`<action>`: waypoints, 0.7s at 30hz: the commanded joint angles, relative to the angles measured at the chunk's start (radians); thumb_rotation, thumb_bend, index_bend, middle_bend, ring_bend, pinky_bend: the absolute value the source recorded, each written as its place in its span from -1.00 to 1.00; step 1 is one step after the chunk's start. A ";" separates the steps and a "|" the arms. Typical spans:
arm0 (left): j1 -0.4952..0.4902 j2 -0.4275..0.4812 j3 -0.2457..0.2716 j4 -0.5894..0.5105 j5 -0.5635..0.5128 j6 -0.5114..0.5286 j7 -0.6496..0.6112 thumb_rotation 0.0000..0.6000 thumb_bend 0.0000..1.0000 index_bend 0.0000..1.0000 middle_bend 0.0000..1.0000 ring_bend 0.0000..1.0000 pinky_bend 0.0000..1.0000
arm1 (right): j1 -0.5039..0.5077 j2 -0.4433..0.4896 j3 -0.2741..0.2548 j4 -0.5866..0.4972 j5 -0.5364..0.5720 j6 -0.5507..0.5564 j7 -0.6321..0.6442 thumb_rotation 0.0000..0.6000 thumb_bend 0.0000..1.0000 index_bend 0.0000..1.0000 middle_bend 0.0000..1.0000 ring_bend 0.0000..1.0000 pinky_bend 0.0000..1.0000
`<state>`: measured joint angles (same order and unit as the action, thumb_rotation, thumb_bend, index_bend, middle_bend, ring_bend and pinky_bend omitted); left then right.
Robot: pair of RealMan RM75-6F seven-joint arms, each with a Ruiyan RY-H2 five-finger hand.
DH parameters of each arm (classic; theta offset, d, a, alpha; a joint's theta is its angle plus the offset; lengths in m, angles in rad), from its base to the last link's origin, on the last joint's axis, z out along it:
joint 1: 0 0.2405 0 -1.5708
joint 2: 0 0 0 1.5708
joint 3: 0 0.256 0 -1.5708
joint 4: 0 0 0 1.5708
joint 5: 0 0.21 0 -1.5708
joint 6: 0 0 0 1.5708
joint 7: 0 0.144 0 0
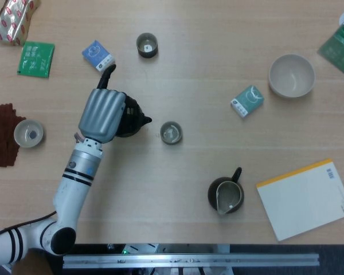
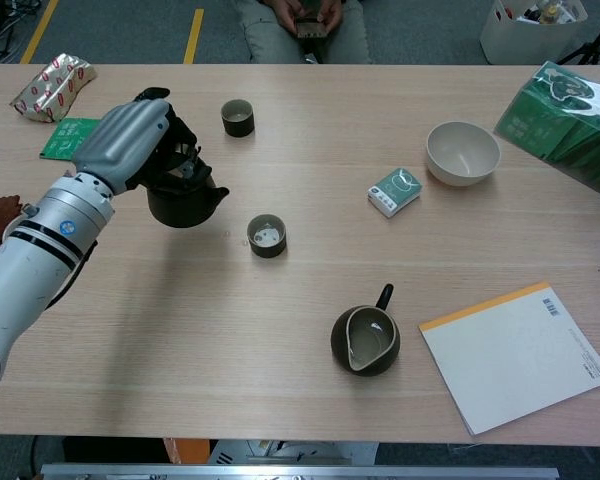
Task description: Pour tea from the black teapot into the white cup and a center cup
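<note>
Left of the center cup (image 1: 171,133), my left hand (image 1: 102,114) grips the black teapot (image 2: 183,200), fingers wrapped round it, spout toward that cup, white cup (image 1: 28,133) further left.

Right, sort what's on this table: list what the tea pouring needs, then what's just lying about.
Needed:
black round teapot, held by the left hand
dark centre cup
pale white cup at the left edge

Lying about:
dark cup at the far side
dark spouted pitcher
cream bowl
yellow-edged notepad
blue packet
teal packet
</note>
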<state>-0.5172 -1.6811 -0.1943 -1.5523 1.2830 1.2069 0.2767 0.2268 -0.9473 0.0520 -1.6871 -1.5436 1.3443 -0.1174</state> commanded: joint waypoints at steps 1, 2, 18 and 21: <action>0.020 0.021 0.012 0.024 0.010 0.008 -0.055 1.00 -0.34 0.82 0.91 0.58 -0.86 | 0.000 -0.001 0.000 -0.002 0.001 -0.001 -0.002 1.00 -0.81 -0.65 -0.69 -0.97 -0.84; 0.024 0.023 0.015 0.030 0.012 0.010 -0.067 1.00 -0.34 0.81 0.90 0.58 -0.86 | 0.000 -0.001 0.000 -0.003 0.001 -0.001 -0.003 1.00 -0.81 -0.65 -0.69 -0.97 -0.84; 0.069 -0.008 0.066 0.189 0.028 0.004 -0.225 1.00 -0.34 0.76 0.83 0.50 -0.86 | -0.002 -0.005 -0.002 -0.013 0.004 -0.006 -0.015 1.00 -0.81 -0.65 -0.69 -0.97 -0.84; 0.073 -0.017 0.064 0.212 0.019 -0.002 -0.242 1.00 -0.34 0.75 0.82 0.47 -0.86 | -0.002 -0.005 -0.003 -0.015 0.007 -0.008 -0.015 1.00 -0.81 -0.65 -0.69 -0.97 -0.84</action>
<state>-0.4469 -1.6940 -0.1301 -1.3464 1.3056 1.2079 0.0409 0.2245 -0.9519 0.0495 -1.7021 -1.5360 1.3361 -0.1326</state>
